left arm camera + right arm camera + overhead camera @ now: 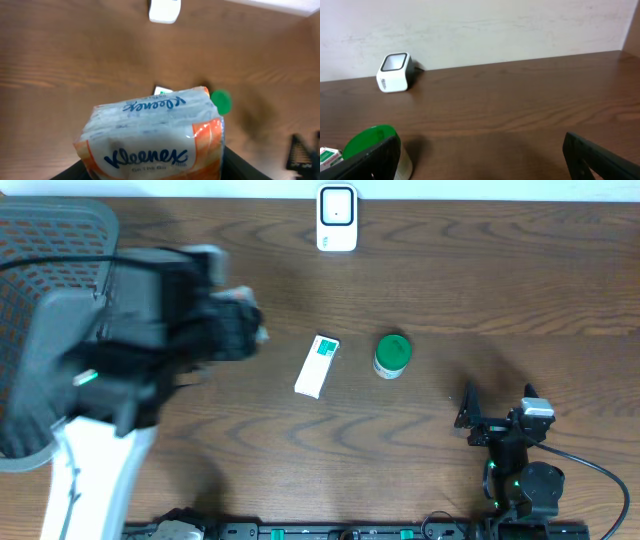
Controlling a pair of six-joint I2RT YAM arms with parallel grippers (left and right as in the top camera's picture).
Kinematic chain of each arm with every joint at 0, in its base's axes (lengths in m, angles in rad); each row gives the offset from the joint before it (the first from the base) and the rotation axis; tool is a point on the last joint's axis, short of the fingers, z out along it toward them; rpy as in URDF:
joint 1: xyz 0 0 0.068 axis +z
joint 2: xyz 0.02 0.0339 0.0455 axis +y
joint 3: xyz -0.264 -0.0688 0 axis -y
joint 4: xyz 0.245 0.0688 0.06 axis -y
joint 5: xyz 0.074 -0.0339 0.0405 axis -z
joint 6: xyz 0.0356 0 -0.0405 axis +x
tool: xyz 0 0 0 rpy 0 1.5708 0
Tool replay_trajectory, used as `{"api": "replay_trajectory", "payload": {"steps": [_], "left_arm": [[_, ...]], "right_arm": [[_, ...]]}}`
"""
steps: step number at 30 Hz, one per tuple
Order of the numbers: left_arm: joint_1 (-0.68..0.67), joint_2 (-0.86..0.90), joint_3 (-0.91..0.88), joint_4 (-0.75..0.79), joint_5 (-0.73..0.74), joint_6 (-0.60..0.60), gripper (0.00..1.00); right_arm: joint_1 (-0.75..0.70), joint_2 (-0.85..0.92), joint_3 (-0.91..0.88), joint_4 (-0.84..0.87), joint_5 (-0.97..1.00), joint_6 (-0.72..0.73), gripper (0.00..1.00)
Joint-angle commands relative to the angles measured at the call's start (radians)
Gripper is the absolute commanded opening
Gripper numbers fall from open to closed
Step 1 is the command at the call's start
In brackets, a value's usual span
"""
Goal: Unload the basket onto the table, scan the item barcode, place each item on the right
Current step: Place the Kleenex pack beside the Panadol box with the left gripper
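You had the Kleenex tissue pack point(150, 135) pinched in the left gripper point(235, 330), jaws partly spread and closed on its sides. The pack was held up off the table point(480, 290) over the left half. In the left wrist view the blue Kleenex lettering and the orange end faced the camera, and no barcode showed on those faces. The overhead view was too motion-blurred there to tell the pack's tilt. The white scanner point(337, 218) stood at the far edge of the table near the middle, well apart from the pack, with its window facing up and forward. Between them and to the right, a white-and-green carton point(318, 366) lay flat, and a green-lidded jar point(392, 355) stood upright just beside it without touching. In the left wrist view the carton's corner peeked out behind the pack's top edge. Your right gripper point(482, 162) was held up near the front right corner, jaws spread wide with nothing between them, pointed toward the jar and scanner. A grey mesh basket point(50, 300) overlapped the left edge in the overhead view.
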Motion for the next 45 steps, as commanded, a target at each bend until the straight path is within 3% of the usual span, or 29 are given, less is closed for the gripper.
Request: {"api": "replay_trajectory", "payload": {"steps": [1,4,11,22,32,43,45], "left_arm": [[-0.107,0.077,-0.119,0.05,-0.138,-0.067,0.59],[-0.172,0.144,-0.222,0.138,-0.153,-0.103,0.59],[-0.187,0.329,-0.34,0.27,-0.389,-0.158,0.59],[-0.182,0.611,-0.367,0.432,-0.399,-0.195,0.6],[-0.187,0.632,-0.367,0.57,-0.197,-0.203,0.61],[-0.214,0.632,-0.367,0.622,-0.103,-0.214,0.61],[-0.223,0.632,-0.367,0.641,-0.074,-0.214,0.66]], "right_arm": [[0.008,-0.005,-0.001,-0.004,0.002,-0.013,0.99],[0.008,-0.005,-0.001,-0.004,0.002,-0.013,0.99],[0.008,-0.005,-0.001,-0.004,0.002,-0.013,0.99],[0.008,-0.005,-0.001,-0.004,0.002,-0.013,0.99],[0.008,-0.005,-0.001,-0.004,0.002,-0.013,0.99],[0.008,-0.005,-0.001,-0.004,0.002,-0.013,0.99],[0.008,-0.005,-0.001,-0.004,0.002,-0.013,0.99]]}}
